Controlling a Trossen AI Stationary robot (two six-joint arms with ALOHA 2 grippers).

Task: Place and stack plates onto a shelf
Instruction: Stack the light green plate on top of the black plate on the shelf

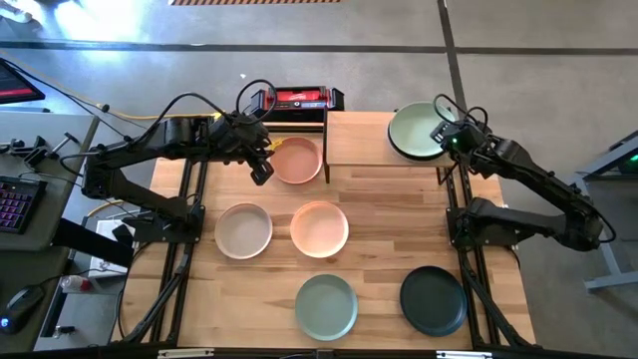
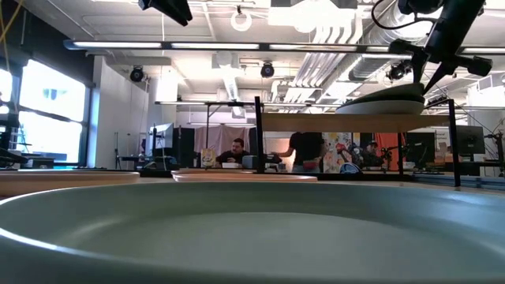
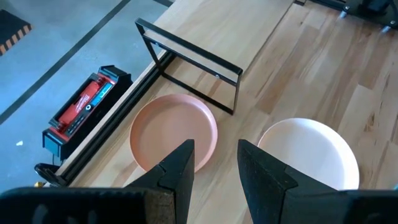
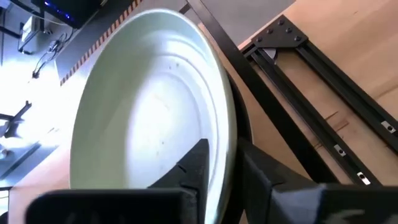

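The shelf [image 1: 357, 140] stands at the table's far edge. On its right half a light green plate [image 1: 413, 131] lies on top of a dark plate [image 4: 243, 126]. My right gripper [image 1: 443, 135] is at that plate's right rim, shut on it. My left gripper [image 1: 261, 172] hovers open above the table, just left of the terracotta pink plate [image 1: 297, 160], touching nothing. A cream plate [image 1: 243, 230], a peach plate [image 1: 319, 228], a sage plate [image 1: 326, 305] and a black plate [image 1: 434, 299] lie flat on the table. My right gripper pinches the light green plate's right rim [image 4: 229, 140], one finger [image 4: 194, 165] inside the plate and the other [image 4: 264, 180] outside. The fingers slant down from above and from the table's right. The plate lies tilted on the dark plate on the shelf [image 2: 339, 122], its right side held up.
A red and black device [image 1: 299, 98] sits just beyond the table's far edge, left of the shelf. The shelf's left half is bare wood. Black arm frames run along both sides of the table. People stand in the room far behind the table.
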